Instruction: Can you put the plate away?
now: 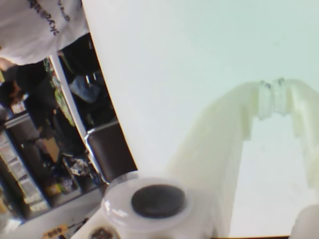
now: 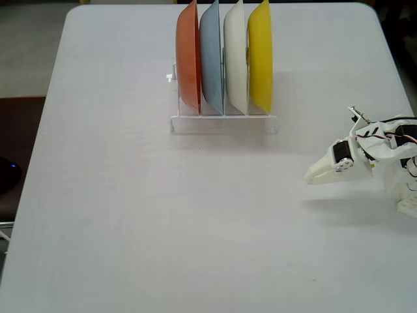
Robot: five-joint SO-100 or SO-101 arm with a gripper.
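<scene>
The yellow plate (image 2: 260, 55) stands on edge in the rightmost slot of a white rack (image 2: 223, 124) at the back of the table. My gripper (image 2: 310, 176) hovers low over the table at the right, well in front of the rack and apart from it, pointing left. In the wrist view the gripper (image 1: 272, 99) has its white fingertips touching with nothing between them, over bare tabletop. The plate is out of sight in the wrist view.
An orange plate (image 2: 189, 55), a blue plate (image 2: 212, 59) and a cream-white plate (image 2: 236, 59) fill the other rack slots. The white table (image 2: 163, 215) stretches left and forward. The wrist view shows the table's edge (image 1: 107, 99) with a chair and clutter beyond.
</scene>
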